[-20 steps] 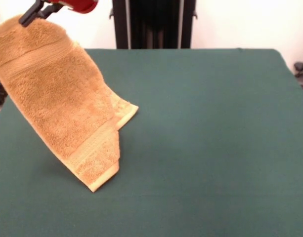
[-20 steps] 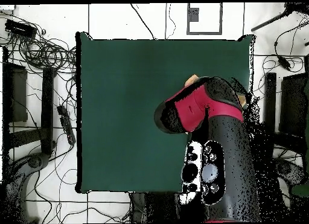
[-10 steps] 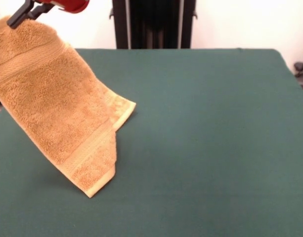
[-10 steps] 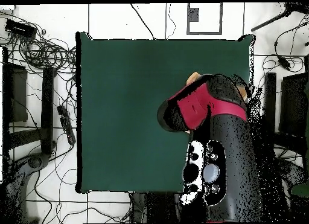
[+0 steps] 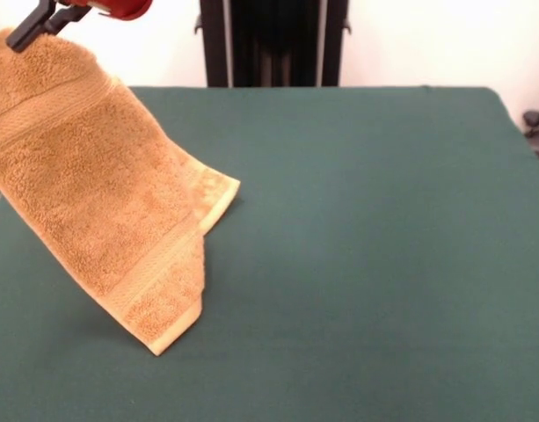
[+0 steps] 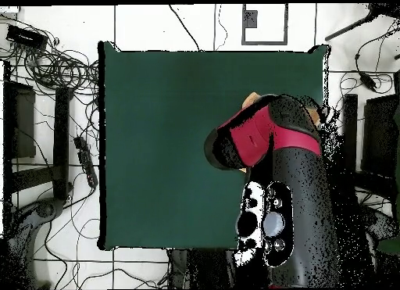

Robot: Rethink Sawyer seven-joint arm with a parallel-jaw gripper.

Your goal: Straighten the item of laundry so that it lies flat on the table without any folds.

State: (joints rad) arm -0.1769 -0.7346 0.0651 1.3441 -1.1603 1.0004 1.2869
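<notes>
Pinching the soft, floppy towel [image 5: 102, 198] by its top corner, my gripper [image 5: 30, 28] lets it drape limply onto the table [image 5: 366, 246]

Orange-tan terry towel [image 5: 102, 185] with paler flat woven bands near two edges; dark green felt tabletop [image 5: 366, 246]; red and black arm [image 6: 273, 146].

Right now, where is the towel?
In the front view the towel hangs at the picture's left, its top corner held up by the gripper and its lower end resting on the table. Overhead, the arm hides nearly all of it.
</notes>
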